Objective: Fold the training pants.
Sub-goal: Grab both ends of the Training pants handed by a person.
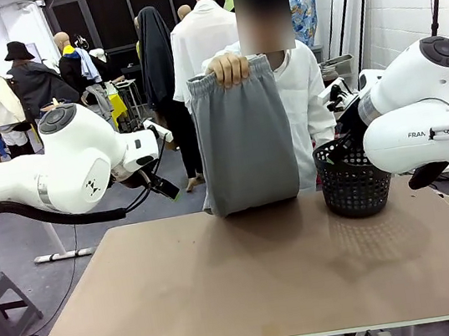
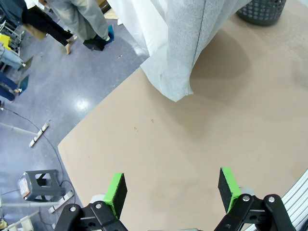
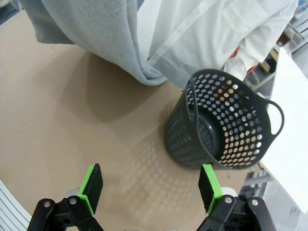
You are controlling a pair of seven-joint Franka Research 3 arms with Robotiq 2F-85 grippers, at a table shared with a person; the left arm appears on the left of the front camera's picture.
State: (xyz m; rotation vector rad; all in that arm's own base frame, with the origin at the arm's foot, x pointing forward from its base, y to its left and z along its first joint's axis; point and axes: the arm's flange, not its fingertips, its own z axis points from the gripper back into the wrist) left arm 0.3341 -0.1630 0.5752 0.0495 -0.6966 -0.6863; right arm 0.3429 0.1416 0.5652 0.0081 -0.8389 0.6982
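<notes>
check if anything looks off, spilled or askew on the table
Nothing stands out. The training pants hang from the person's hand, lower end reaching the table's far edge, not yet laid flat. The black basket stands upright, nothing spilled.

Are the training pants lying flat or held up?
Held up: a person's hand grips the waistband; the training pants hang, lower end reaching the table.

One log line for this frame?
pants: hanging from person's hand, lower end at far edge of table | basket: on table, beside pants | left gripper: open, empty | right gripper: open, empty
</notes>
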